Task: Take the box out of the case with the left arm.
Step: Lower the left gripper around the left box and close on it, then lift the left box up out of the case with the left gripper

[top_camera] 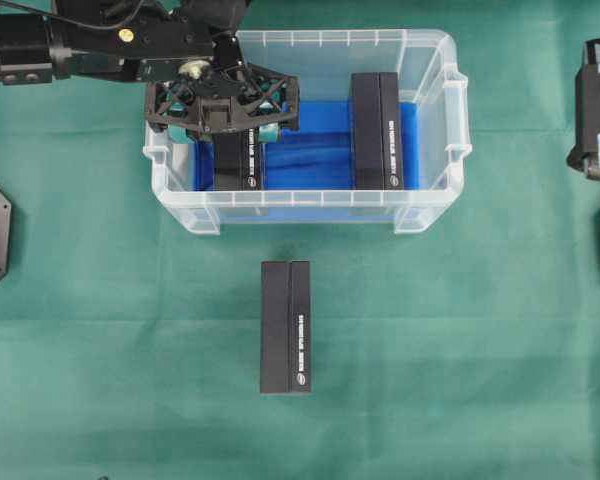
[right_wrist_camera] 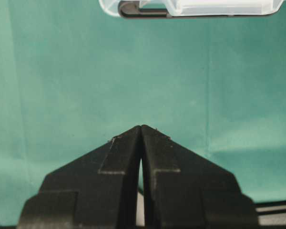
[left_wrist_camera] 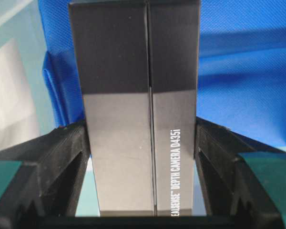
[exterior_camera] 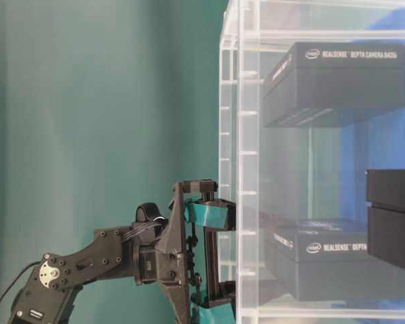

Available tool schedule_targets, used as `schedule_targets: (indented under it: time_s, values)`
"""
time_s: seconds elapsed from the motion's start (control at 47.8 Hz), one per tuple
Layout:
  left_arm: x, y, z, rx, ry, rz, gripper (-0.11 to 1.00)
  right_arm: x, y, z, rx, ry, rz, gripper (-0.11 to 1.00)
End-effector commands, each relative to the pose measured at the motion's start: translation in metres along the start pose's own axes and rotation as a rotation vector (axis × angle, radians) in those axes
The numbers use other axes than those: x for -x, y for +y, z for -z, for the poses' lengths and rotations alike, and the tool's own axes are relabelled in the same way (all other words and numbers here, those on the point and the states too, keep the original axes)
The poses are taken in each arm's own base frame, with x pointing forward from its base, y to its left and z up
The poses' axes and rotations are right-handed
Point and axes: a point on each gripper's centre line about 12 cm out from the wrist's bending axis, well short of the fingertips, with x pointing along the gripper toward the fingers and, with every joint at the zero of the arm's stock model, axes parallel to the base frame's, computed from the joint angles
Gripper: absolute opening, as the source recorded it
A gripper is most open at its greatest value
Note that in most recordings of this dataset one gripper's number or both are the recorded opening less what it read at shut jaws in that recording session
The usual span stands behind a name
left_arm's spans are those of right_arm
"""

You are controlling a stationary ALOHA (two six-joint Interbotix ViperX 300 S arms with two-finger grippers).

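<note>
Left gripper (top_camera: 223,112) reaches into the clear case (top_camera: 435,205), its fingers (left_wrist_camera: 69,157) pressed against both sides of the left RealSense camera box (left_wrist_camera: 133,114) on the blue lining; right gripper (right_wrist_camera: 141,131) sits closed above the green tabletop (top_camera: 120,350)

Black lattice left arm (top_camera: 130,45), teal pads

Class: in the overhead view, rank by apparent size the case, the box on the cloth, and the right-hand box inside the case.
1. Case, clearly largest.
2. Box on the cloth.
3. Right-hand box in the case, only slightly smaller-looking than the cloth box; both may really match.
</note>
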Motion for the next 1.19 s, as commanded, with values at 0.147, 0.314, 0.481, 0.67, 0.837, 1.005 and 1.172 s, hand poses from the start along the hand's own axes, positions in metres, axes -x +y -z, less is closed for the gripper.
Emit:
schedule_targets:
  time_s: [0.147,0.314,0.481,0.67,0.837,1.005,1.172]
  values:
    - [0.002,-0.002,0.003,0.0,0.0,0.019,0.6,0.003,0.0,-0.002,-0.005,-0.012,-0.003,0.03]
    - [0.003,-0.003,0.005,-0.003,0.001,0.021,0.6,0.003,0.0,-0.002,-0.005,-0.012,-0.003,0.03]
    - [0.004,-0.004,0.005,-0.003,0.0,0.023,0.6,0.003,0.0,-0.002,-0.005,-0.012,-0.003,0.03]
    - [0.007,-0.005,0.005,-0.002,0.001,0.026,0.6,0.003,0.0,-0.002,-0.005,-0.012,-0.005,0.03]
    - [0.021,-0.007,0.005,-0.003,0.001,0.031,0.6,0.003,0.0,-0.002,-0.005,-0.012,-0.003,0.03]
    - [0.045,-0.013,0.005,-0.008,0.003,0.029,0.6,0.004,0.0,-0.002,-0.005,-0.013,-0.003,0.03]
    - [0.077,-0.022,0.002,-0.006,0.002,0.036,0.6,0.004,0.0,-0.002,-0.005,-0.013,-0.003,0.03]
